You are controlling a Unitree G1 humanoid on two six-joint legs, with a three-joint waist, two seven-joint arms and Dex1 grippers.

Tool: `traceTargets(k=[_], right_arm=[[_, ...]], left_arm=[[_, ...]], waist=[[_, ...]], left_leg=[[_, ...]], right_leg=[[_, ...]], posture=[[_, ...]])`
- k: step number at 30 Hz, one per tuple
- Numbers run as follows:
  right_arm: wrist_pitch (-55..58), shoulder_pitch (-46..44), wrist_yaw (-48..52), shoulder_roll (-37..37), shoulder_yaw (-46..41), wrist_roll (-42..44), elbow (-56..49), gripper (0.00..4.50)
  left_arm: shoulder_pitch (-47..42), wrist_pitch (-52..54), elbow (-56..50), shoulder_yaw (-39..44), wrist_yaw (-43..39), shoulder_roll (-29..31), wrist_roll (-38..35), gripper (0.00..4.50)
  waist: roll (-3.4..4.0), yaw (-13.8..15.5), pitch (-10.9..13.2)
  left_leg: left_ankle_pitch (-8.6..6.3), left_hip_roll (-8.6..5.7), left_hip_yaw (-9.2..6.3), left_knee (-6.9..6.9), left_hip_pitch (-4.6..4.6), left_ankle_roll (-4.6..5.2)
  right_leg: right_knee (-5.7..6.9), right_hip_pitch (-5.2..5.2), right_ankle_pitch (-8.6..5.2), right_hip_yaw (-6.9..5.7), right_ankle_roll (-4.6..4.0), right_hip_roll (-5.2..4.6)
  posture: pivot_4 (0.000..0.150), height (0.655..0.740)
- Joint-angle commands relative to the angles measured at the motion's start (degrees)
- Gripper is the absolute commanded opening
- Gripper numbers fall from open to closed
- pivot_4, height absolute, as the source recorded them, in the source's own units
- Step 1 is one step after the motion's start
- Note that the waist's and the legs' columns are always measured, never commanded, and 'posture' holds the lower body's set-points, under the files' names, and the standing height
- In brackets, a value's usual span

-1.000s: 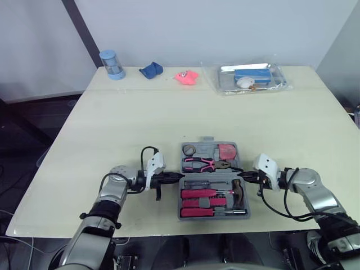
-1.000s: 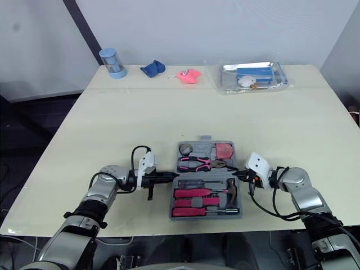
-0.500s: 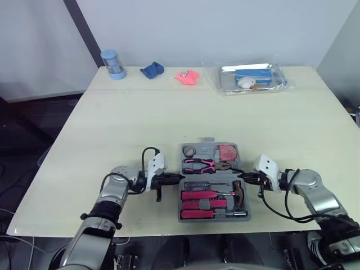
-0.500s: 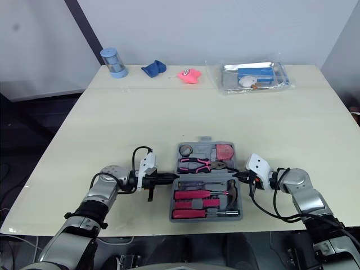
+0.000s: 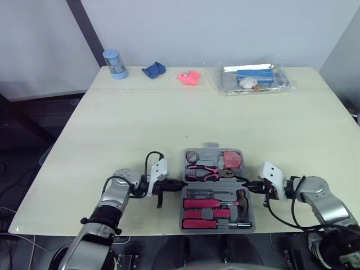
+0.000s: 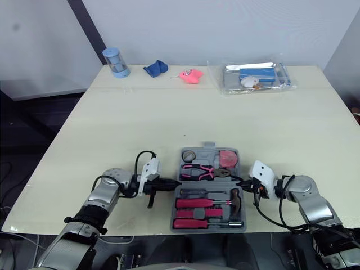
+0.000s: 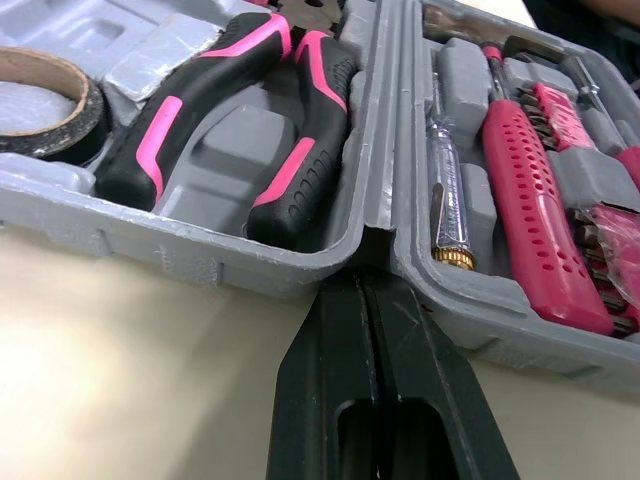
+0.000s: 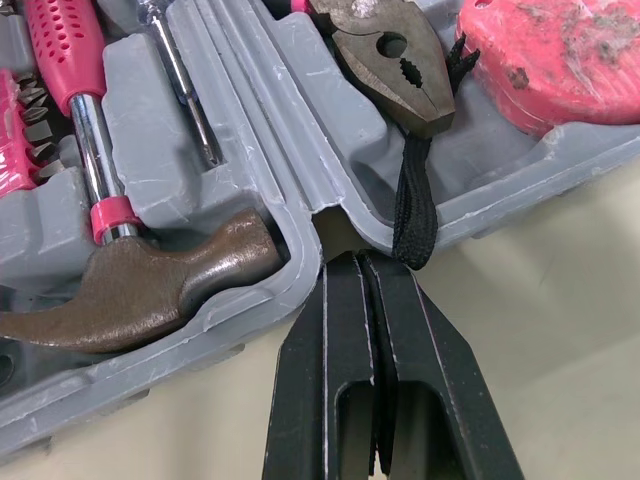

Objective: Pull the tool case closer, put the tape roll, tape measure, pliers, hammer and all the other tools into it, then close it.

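From the head camera, the tool case [image 5: 210, 148] lies open at the desk's [image 5: 140, 129] six o'clock edge, fully packed, so only closing seems left. The left gripper [image 5: 174, 184] sits at its nine o'clock and the right gripper [image 5: 248, 184] at three. In the left wrist view, the fingers are pressed together at the hinge notch of moulded grey plastic, near rubbery pink-and-black pliers [image 7: 230, 110] and a cardboard-cored tape roll [image 7: 40, 100]. In the right wrist view, the fingers are likewise pressed together, apparently touching the hinge, by a dull steel hammer [image 8: 150, 290] and a scuffed pink tape measure [image 8: 560, 55].
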Motion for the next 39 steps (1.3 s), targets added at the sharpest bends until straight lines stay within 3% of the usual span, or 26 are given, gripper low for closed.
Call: traceTargets(k=[1,39], right_arm=[[-0.07,0.73,1.11,0.31,0.58,1.75,-2.71,0.0],[-3.22,-1.59,-2.45,3.29,0.02,-0.03,0.51,0.0]], left_arm=[[0.68,-0.25,-2.99,-2.48,-1.42,-1.49,-0.35,0.03],[-1.53,-2.16,1.87,0.14,1.42,-1.87,0.18,0.03]], waist=[[0.0,-0.01,0.0],[0.0,-0.14,0.0]], left_leg=[[0.0,0.0,0.0,0.0,0.0,0.0],[-0.13,0.0,0.0,0.17,0.06,0.23]], right_leg=[[0.0,0.0,0.0,0.0,0.0,0.0],[0.24,0.01,0.01,0.03,0.02,0.01]], posture=[[0.15,0.74],[0.15,0.74]])
